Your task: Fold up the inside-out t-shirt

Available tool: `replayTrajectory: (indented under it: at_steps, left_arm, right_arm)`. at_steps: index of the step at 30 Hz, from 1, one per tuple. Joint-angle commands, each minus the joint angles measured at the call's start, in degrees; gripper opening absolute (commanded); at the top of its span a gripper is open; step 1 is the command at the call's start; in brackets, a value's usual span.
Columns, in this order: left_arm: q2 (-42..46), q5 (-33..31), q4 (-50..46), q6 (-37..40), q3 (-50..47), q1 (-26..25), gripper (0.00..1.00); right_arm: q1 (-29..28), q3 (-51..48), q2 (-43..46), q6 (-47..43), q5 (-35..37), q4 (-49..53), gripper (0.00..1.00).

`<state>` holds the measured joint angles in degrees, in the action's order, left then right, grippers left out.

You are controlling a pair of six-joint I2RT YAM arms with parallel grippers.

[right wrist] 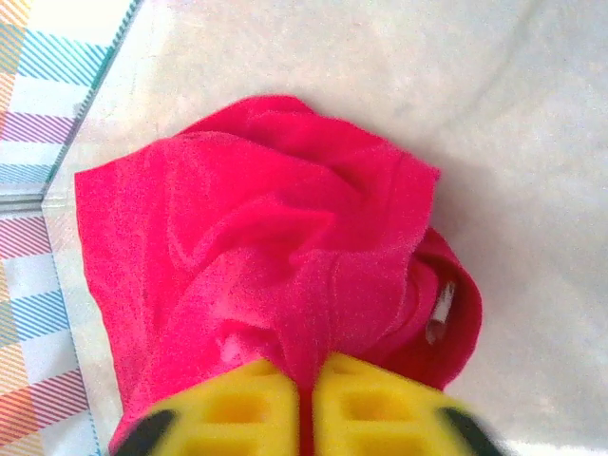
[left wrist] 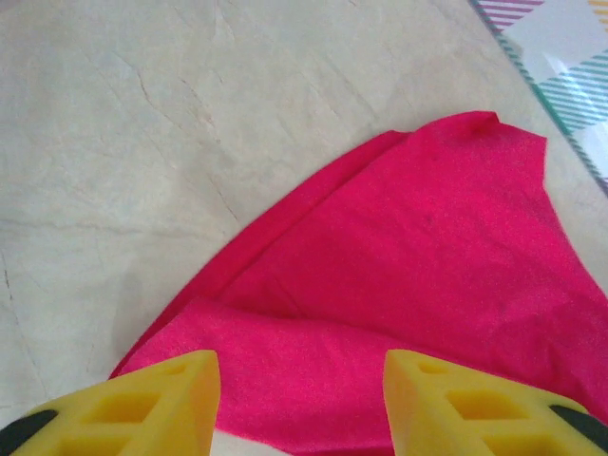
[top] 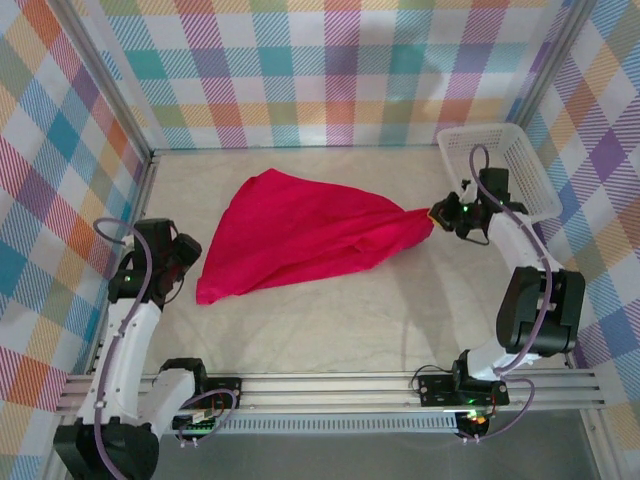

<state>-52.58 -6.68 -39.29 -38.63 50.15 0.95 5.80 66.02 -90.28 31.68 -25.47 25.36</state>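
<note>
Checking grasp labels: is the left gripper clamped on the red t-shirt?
No, the left gripper stands wide open with nothing pinched in it, and the red t-shirt is held by the right gripper.

Pale table point(top: 330, 330) bears red t-shirt point(top: 300, 235) and white basket point(top: 532, 178).

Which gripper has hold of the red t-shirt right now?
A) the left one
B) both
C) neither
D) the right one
D: the right gripper pinches a bunch of the t-shirt between its fingers, while the left gripper stands open, the cloth lying loose ahead of it.
</note>
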Motion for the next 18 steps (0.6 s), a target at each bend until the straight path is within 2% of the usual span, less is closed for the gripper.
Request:
replayTrajectory:
  at_steps: [1,2,5,8,12,14,18]
  left_arm:
    - [-3.86,-3.11,-0.76,1.55,2.23,-3.22,0.49]
    - [-5.07,-2.07,1.26,2.22,2.65,-5.53,0.48]
    - [-11.68,5.51,8.74,5.02,5.24,-13.94,0.47]
    - [-23.91,14.03,12.34,7.35,12.40,-23.62,0.44]
    - [-39.95,16.36,11.81,11.87,25.09,-36.99,0.42]
    - [-47.22,17.57,12.89,12.72,30.14,-41.29,0.43]
    - [-59.87,19.63,10.83,13.02,38.74,-45.06,0.43]
  right_arm:
    - [0.11,4.76,-4.40,-1.04,1.03,3.48,0.47]
    - [0.17,6.15,-5.29,-0.92,1.73,4.95,0.55]
    - [0.17,6.79,-4.49,-0.57,3.62,6.45,0.65]
    - [0.13,3.73,-1.25,-0.31,3.47,6.14,0.66]
    - [0.17,-2.83,4.12,-0.04,2.80,5.32,0.66]
    - [0.13,-5.49,6.72,-0.45,3.31,5.70,0.65]
    - [0.17,-8.31,10.05,-1.51,4.35,6.69,0.64]
